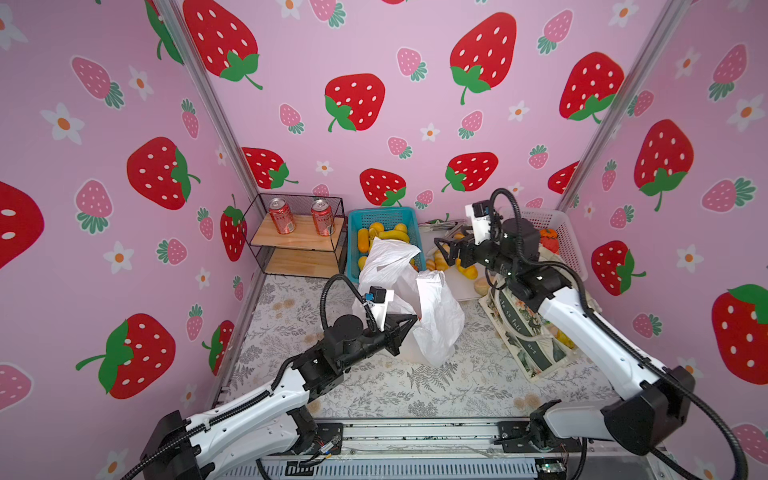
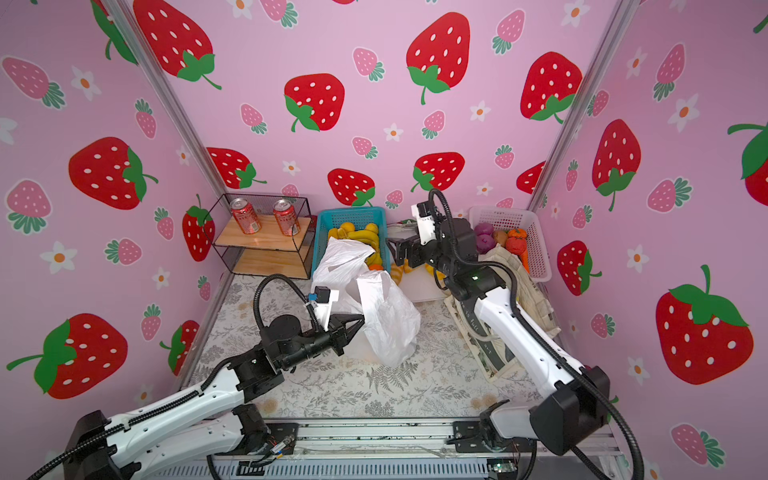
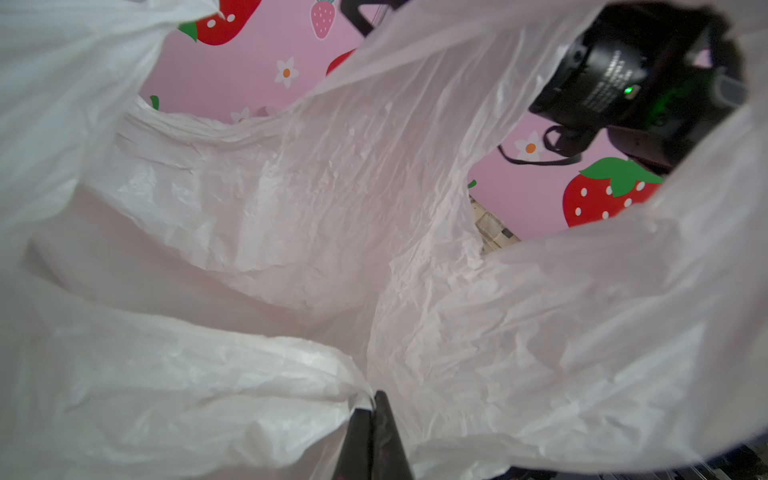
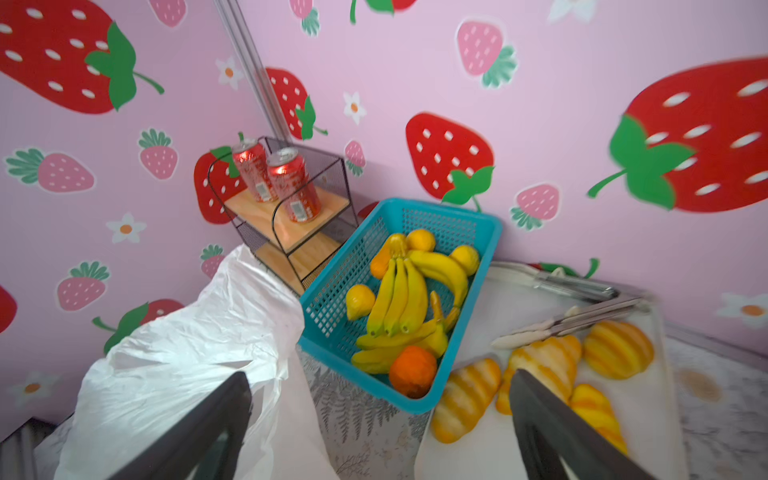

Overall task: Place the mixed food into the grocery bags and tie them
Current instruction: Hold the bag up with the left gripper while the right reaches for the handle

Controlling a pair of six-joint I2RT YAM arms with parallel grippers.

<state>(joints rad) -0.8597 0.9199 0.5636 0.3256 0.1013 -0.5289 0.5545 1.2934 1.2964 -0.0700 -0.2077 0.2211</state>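
Note:
The white plastic grocery bag (image 1: pixel 434 328) (image 2: pixel 388 322) stands mid-table with its mouth held up. My left gripper (image 1: pixel 412 320) (image 3: pixel 376 402) is shut on the bag's rim, and its wrist view looks into the bag's (image 3: pixel 291 208) inside, where no food shows. My right gripper (image 1: pixel 446 249) (image 4: pixel 379 376) hangs open and empty above the gap between the bag (image 4: pixel 187 353) and the golden rolls (image 4: pixel 465 399). Toy bananas (image 4: pixel 399 299) and an orange (image 4: pixel 412 371) lie in the teal basket (image 4: pixel 490 232). The canvas tote (image 1: pixel 519 336) lies under my right arm.
The rolls lie on a white board (image 4: pixel 648 419) with metal tongs (image 4: pixel 582 320). A wire shelf (image 1: pixel 299 245) with two red cans (image 1: pixel 282 216) stands at the back left. A white basket (image 2: pixel 538 249) of vegetables sits at the back right.

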